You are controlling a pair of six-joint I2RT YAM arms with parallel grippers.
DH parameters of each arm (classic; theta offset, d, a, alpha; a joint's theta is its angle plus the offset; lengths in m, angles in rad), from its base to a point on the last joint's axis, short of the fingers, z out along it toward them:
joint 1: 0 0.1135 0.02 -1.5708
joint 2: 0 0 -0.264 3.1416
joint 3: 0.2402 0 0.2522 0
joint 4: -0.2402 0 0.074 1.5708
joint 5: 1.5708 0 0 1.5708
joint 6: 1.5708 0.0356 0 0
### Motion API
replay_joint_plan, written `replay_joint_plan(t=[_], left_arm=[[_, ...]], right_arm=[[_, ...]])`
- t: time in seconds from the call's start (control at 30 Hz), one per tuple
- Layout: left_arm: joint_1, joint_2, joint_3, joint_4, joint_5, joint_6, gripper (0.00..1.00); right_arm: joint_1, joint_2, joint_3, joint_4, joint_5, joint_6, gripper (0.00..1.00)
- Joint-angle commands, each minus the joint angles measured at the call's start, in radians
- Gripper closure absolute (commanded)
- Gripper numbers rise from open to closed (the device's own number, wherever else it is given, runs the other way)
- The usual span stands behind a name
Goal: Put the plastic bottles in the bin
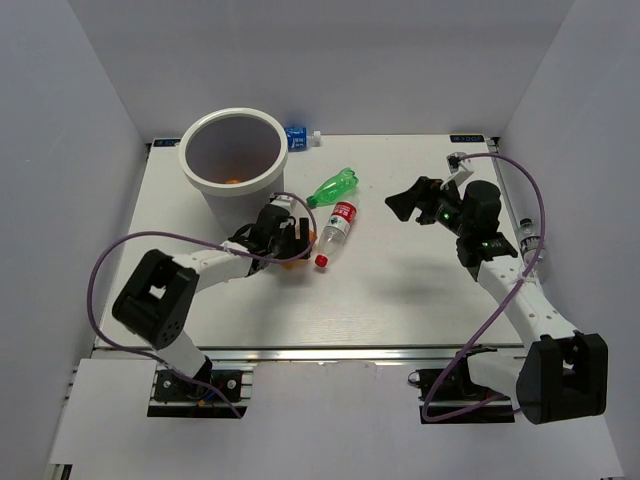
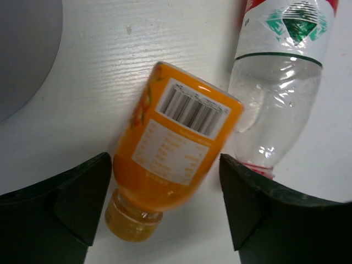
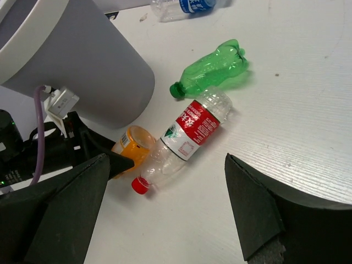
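Note:
An orange bottle (image 2: 176, 148) lies on the table between the fingers of my left gripper (image 2: 165, 159), cap toward the wrist. The jaws stand open around it, with a gap on the right side. A clear bottle with a red label (image 2: 275, 99) lies against it. In the top view my left gripper (image 1: 297, 240) sits just below the white bin (image 1: 232, 150), beside the clear bottle (image 1: 337, 232) and the green bottle (image 1: 333, 187). Something orange (image 1: 232, 181) lies inside the bin. My right gripper (image 1: 400, 207) hangs open above the table to the right, holding nothing.
A blue-labelled bottle (image 1: 297, 137) lies at the back edge behind the bin. What looks like a small clear bottle (image 1: 525, 232) sits at the table's right edge by the right arm. White walls close in the table on three sides.

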State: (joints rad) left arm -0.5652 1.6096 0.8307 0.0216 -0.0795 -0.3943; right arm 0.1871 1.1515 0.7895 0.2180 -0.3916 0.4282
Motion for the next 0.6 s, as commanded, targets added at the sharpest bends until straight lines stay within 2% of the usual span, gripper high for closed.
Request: replay_joint_plan(t=[0.0, 0.13, 0.17, 0.3, 0.4, 0.5, 0.57], left_arm=[[-0.002, 0.026, 0.065, 0.003, 0.001, 0.005, 0.14], [-0.005, 0.004, 0.062, -0.005, 0.004, 0.0, 0.29], [-0.012, -0.029, 0.059, -0.014, 0.001, 0.002, 0.38], [-0.027, -0.144, 0.048, -0.029, 0.003, 0.023, 0.51], [-0.039, -0.244, 0.065, -0.077, 0.033, 0.034, 0.55], [-0.053, -0.345, 0.103, -0.088, 0.078, 0.054, 0.56], [-0.053, -0.378, 0.181, -0.127, 0.09, 0.051, 0.56]], right_arm=[[-0.023, -0.013, -0.013, 0.044, -0.013, 0.015, 0.11], [-0.044, -0.006, -0.018, 0.057, -0.035, 0.03, 0.11], [-0.047, -0.006, -0.021, 0.061, -0.041, 0.033, 0.11], [-0.057, -0.001, -0.026, 0.073, -0.053, 0.038, 0.11], [-0.06, 0.005, -0.026, 0.073, -0.064, 0.038, 0.11], [-0.061, 0.008, -0.024, 0.075, -0.072, 0.035, 0.11], [-0.063, 0.01, -0.024, 0.078, -0.078, 0.032, 0.11]])
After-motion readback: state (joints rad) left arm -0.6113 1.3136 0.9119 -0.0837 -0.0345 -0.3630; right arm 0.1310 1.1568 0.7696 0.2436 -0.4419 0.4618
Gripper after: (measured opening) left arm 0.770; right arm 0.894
